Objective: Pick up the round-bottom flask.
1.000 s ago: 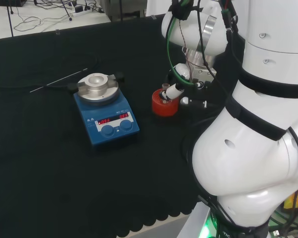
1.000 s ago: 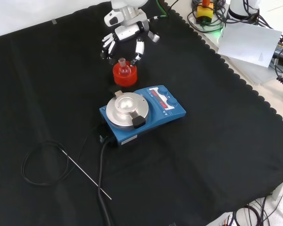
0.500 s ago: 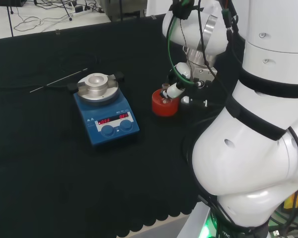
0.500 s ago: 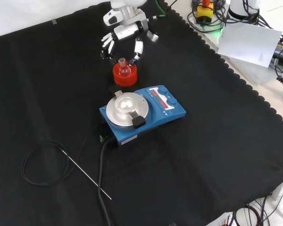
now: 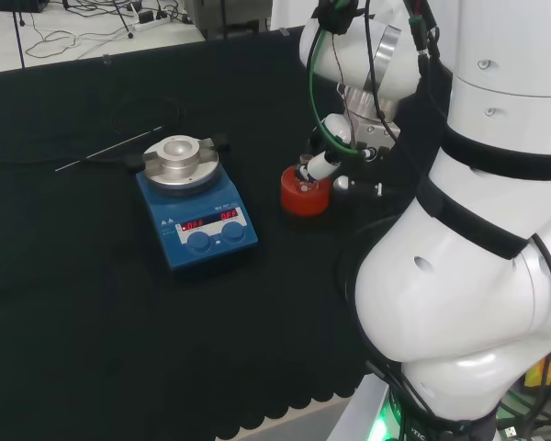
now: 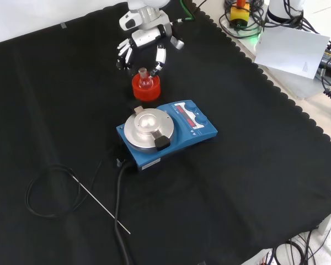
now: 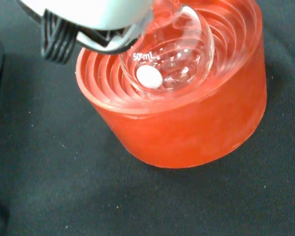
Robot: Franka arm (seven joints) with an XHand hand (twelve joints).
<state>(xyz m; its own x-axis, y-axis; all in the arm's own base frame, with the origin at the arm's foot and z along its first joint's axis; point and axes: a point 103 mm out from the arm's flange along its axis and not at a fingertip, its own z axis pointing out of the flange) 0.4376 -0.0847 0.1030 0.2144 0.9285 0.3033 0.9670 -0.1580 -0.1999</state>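
Front view: hand (image 6: 145, 40) w/ fingers spread hangs over round-bottom flask (image 6: 144, 81), which sits in red ribbed stand (image 6: 145, 90).

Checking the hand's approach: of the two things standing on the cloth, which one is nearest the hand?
The red ribbed stand holding the clear flask, right under the hand. The blue stirrer plate sits apart, nearer the front camera.

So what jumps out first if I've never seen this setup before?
Probably the bright red ribbed ring stand on the black cloth, with a small clear glass round-bottom flask sitting in it. The black and white hand hangs just above it, fingers spread. In the front view, a blue hotplate stirrer with a round metal top sits nearer.
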